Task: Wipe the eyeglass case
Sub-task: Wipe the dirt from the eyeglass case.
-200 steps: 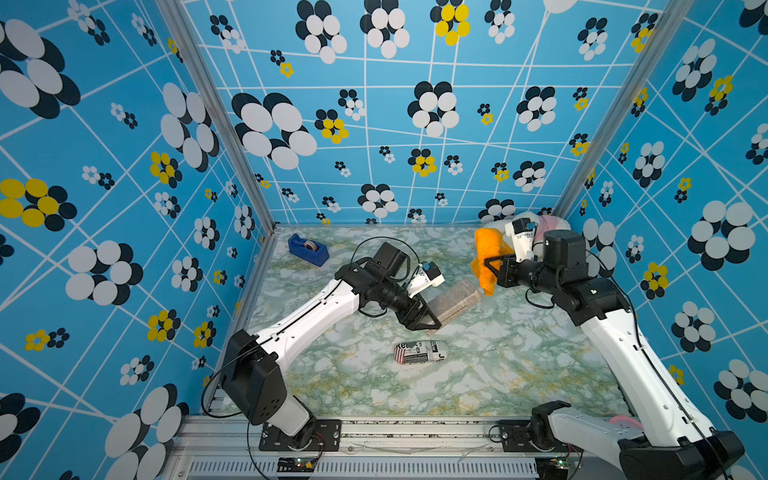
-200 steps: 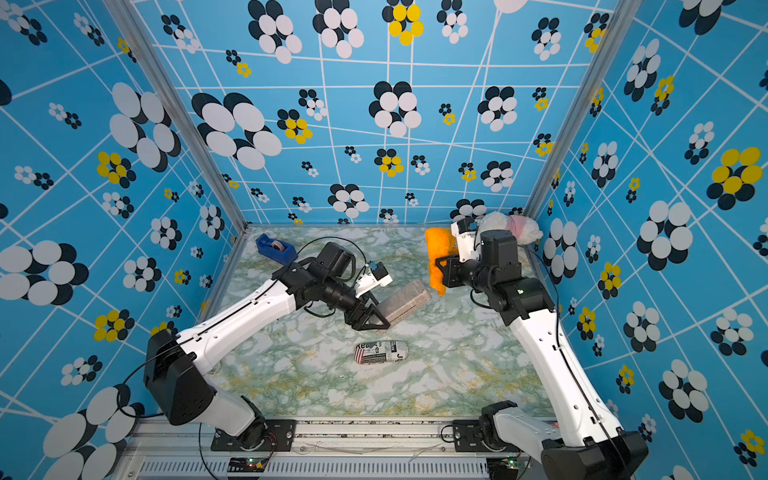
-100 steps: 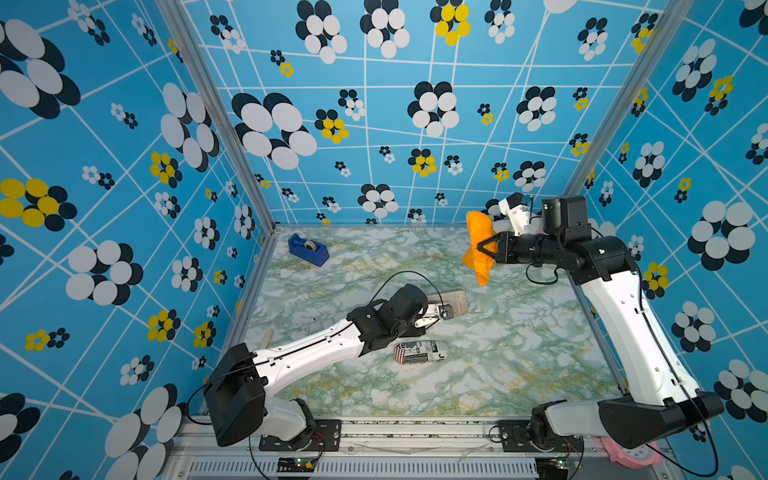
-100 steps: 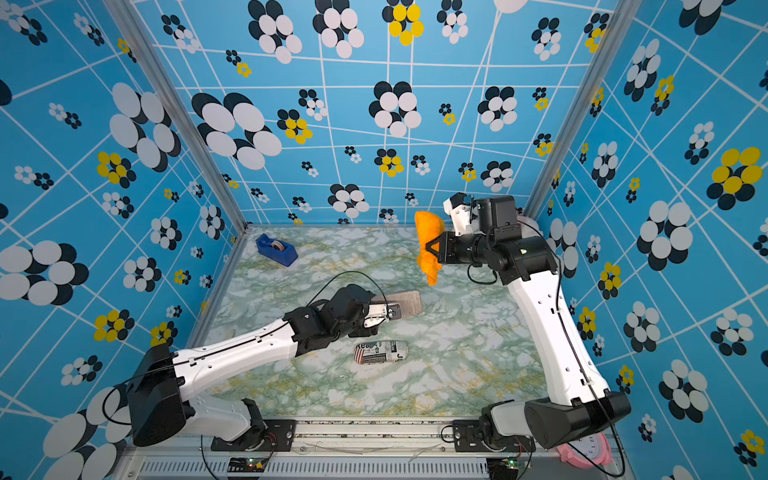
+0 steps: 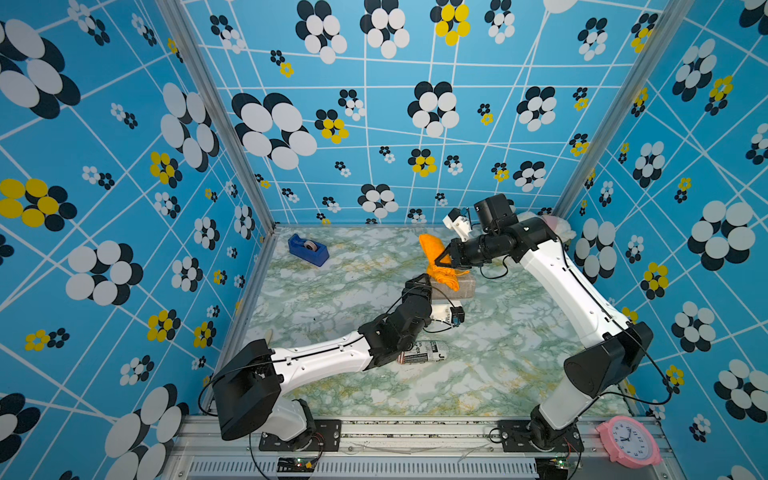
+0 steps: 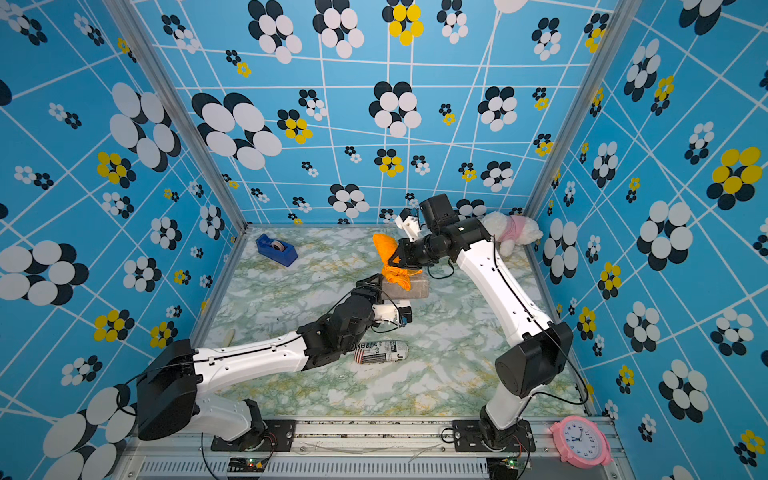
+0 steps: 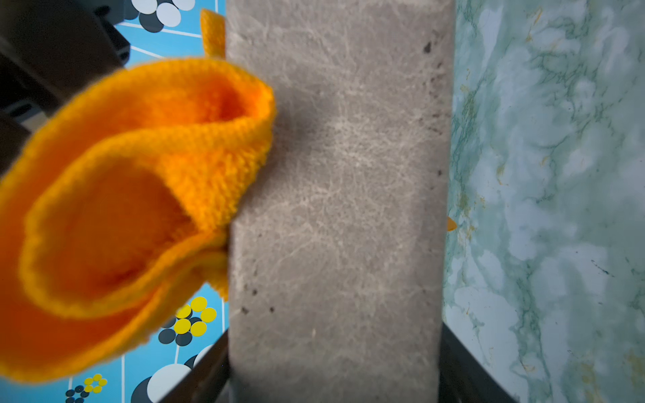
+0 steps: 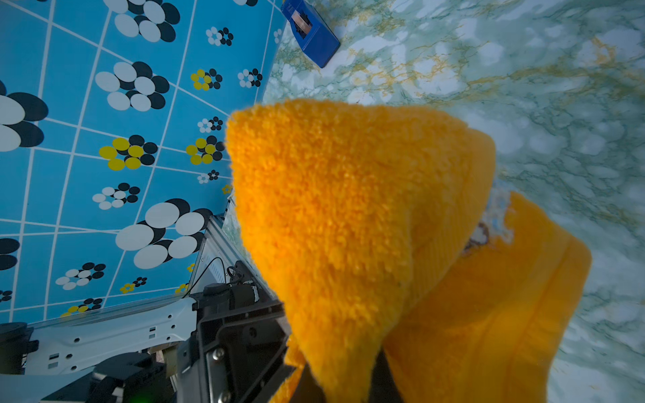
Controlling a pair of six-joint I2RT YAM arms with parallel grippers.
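Observation:
The eyeglass case (image 5: 463, 289) is a grey-brown leathery box held well above the marble table (image 5: 332, 299). My left gripper (image 5: 422, 283) is shut on its near end; in the left wrist view the case (image 7: 335, 209) fills the space between the dark fingers (image 7: 209, 377). An orange cloth (image 5: 440, 270) hangs from my right gripper (image 5: 444, 259), which is shut on it. The cloth's lower folds lie on the case's top beside the left gripper. The cloth (image 8: 349, 226) hides the case in the right wrist view. Both top views show the case (image 6: 415, 289) and the cloth (image 6: 395, 272).
A blue tape dispenser (image 5: 308, 248) sits at the back left. A newsprint-patterned pouch (image 5: 422, 352) lies under the left forearm. A white and pink plush toy (image 6: 513, 232) rests in the back right corner. A pink clock (image 5: 627, 442) lies on the front rail.
The left arm has carried the case back. The right arm lifted the cloth, then brought it down onto the case.

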